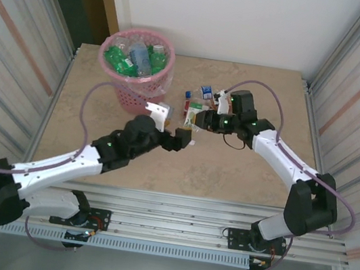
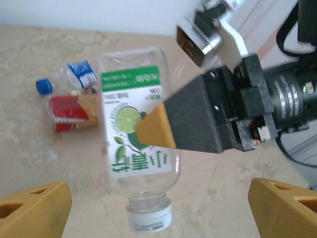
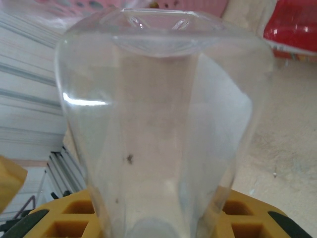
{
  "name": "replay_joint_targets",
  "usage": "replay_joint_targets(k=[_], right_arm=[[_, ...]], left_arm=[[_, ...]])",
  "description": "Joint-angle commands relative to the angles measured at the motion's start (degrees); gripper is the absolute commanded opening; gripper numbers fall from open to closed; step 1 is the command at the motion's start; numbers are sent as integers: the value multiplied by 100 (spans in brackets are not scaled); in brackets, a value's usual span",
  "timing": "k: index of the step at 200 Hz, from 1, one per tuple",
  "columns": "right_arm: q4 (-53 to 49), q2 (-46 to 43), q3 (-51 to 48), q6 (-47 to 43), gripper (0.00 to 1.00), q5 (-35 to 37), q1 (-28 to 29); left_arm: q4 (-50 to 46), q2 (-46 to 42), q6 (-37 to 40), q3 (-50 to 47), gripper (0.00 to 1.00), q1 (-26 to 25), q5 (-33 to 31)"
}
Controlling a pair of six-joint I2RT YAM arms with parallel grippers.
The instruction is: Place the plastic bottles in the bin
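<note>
Clamping the right gripper (image 2: 157, 128) across a clear bottle (image 2: 130, 94).
Holding the left gripper (image 1: 183, 137) wide apart beside its white cap (image 2: 148, 218), not touching, with the pink bin (image 1: 134, 98) beyond it, leftward.

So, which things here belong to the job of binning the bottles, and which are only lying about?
Job: round pink lattice plastic bin; crushed green and clear bottles inside it; clear plastic bottle with lime label, gripped by the right hand; red-labelled bottle; blue-and-white-labelled bottle with blue cap.
Only there: beige table; lilac cables; metal rail.
</note>
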Motion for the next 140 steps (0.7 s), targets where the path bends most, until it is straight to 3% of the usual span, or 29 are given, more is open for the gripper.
replay_joint_targets(k=[1, 27, 80, 140], right_arm=[[-14, -430, 213, -316, 24, -538, -188], [124, -725, 217, -384, 25, -1186, -392], [425, -1075, 369, -590, 26, -2479, -460], [613, -1344, 398, -760, 27, -3014, -446]], left_arm=[[-161, -254, 65, 267, 91, 660, 1387], [-200, -255, -63, 497, 90, 1274, 2600], [-134, 276, 218, 1117, 90, 1429, 4254], [573, 512, -439, 1073, 81, 1606, 4712]])
